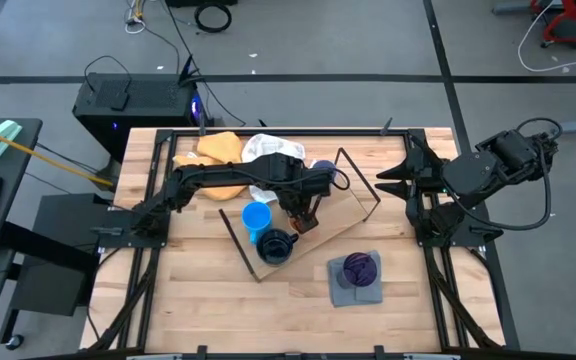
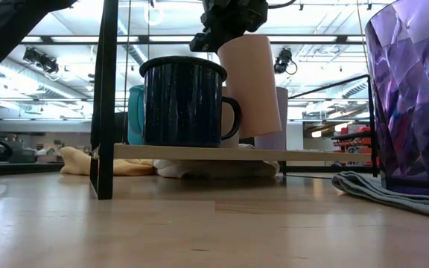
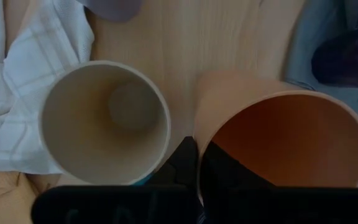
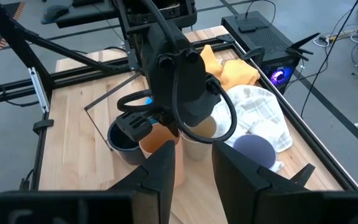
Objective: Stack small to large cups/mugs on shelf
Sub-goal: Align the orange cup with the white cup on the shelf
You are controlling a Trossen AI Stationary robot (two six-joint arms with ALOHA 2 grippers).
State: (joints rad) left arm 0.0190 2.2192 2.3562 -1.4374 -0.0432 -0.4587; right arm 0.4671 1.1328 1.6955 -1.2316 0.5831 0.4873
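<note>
My left gripper (image 1: 304, 212) hangs over the shelf (image 1: 336, 226), shut on the orange cup (image 2: 250, 83). The beige cup (image 3: 104, 121) stands right beside the orange one, mouth up. Also on the shelf board (image 2: 311, 155) are the navy mug (image 1: 276, 246) and, behind it, the bright blue cup (image 1: 256, 216). The lavender cup (image 1: 323, 168) sits at the white cloth's edge. On a grey cloth nearer the table's front stands the purple cup (image 1: 360, 267). My right gripper (image 4: 194, 168) is open and waits over the table's right edge. My left gripper holds the orange cup by its rim (image 3: 205, 146), one finger inside the cup and one finger (image 3: 182, 163) outside the wall. It comes from above, pointing down. The cup hangs tilted below the fingers, its base low over the shelf board beside the navy mug's handle.
White cloth (image 1: 268, 150) and yellow cloth (image 1: 218, 150) lie on the table's far side behind the shelf. The shelf's thin black wire frame (image 1: 360, 178) stands up around the board. Bare slatted tabletop (image 1: 198, 300) stretches along the near left.
</note>
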